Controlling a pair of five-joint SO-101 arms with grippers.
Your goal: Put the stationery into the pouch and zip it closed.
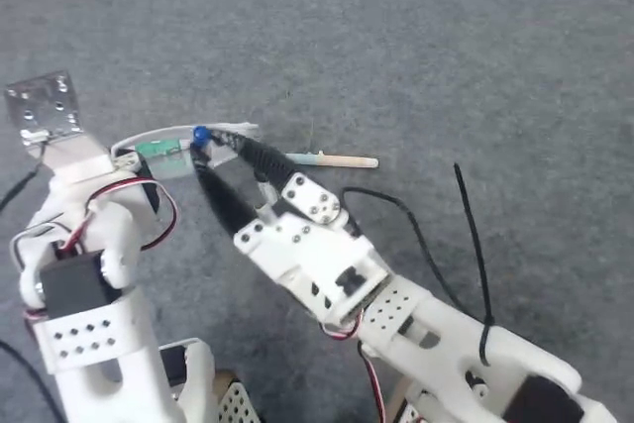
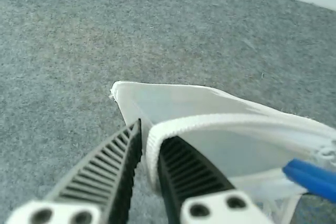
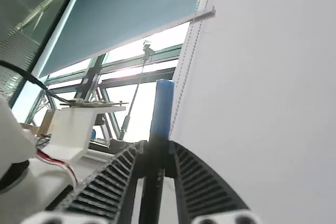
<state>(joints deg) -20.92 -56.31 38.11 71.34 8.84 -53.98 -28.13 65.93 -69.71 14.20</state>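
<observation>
— How far along is the packing?

— Partway, by the look of it. The left end effector (image 2: pixel 148 135) is pressed together on the zipper rim of the pouch (image 2: pixel 210 108), which sits toward the left edge of the bench (image 1: pixel 495 66) with its mouth open. The right end effector (image 1: pixel 205 149) pinches a blue-capped pen (image 1: pixel 201 135) right at that mouth.

— Is anything inside?

— Something green (image 1: pixel 158 151) shows through the clear wall, probably one piece stowed. How deep the pen reaches cannot be told.

— And what is left?

— A cream stick (image 1: pixel 332 158), a pen or pencil, lies on the bench just beyond the right arm, outside the pouch. That has to go in after the pen, and the zip is not yet drawn.
</observation>
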